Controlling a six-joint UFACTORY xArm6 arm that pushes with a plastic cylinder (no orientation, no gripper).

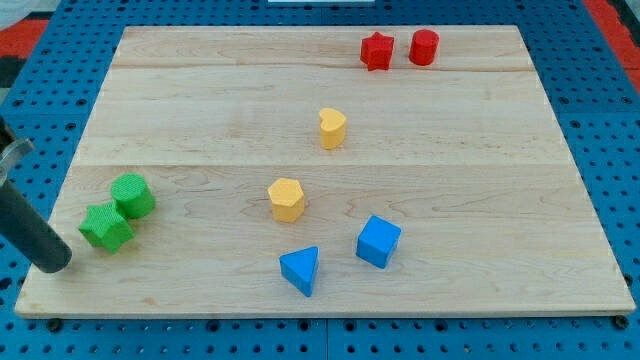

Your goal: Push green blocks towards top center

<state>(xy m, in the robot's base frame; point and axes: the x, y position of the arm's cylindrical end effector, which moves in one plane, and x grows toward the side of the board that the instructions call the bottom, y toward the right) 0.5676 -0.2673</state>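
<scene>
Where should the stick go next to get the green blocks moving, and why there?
Probably a short slide toward the view's upper right. My tip sits at the view's lower left, just left of the green star block, apparently not touching it. The green cylinder block sits just beyond, close against the star. Top center lies up and right, so pushing from here should move both that way.

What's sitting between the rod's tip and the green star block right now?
Nothing: in the camera view, only bare wood separates my tip from the green star block, with the green cylinder just beyond it.
</scene>
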